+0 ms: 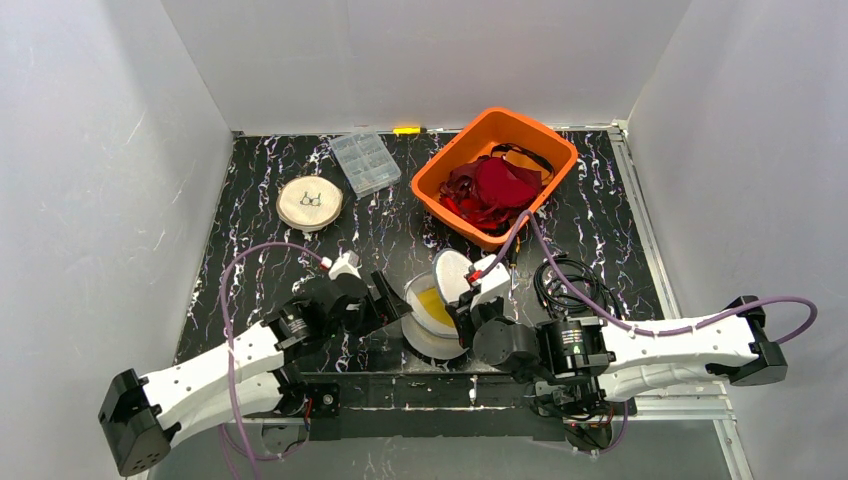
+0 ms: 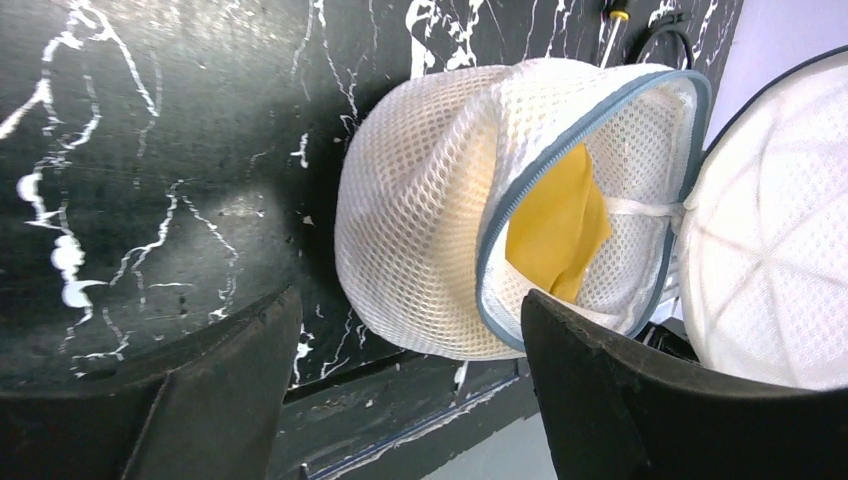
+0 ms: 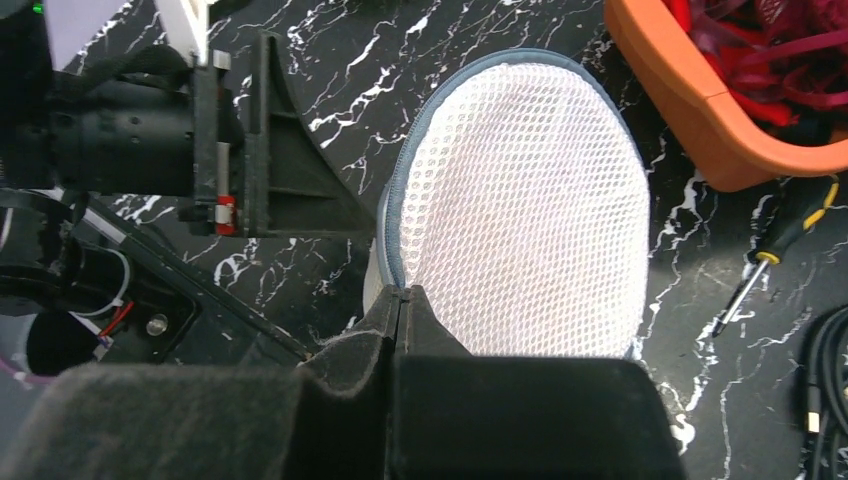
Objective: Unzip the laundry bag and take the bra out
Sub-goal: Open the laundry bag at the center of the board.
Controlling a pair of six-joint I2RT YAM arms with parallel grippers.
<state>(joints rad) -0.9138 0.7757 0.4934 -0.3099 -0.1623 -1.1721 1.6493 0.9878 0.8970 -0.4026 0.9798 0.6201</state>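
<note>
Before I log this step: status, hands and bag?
Right hand shut on laundry bag rim. Left hand open, facing opening. Bag unzipped, yellow bra inside.

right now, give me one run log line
laundry bag unzipped | yellow bra inside | left tool open | right tool shut on bag flap

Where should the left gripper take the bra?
Probably the yellow bra fold showing in the bag's unzipped gap. Bring the open left gripper straight in through that opening; mesh covers the rest, and the right gripper pinches the rim, propping it open.
</note>
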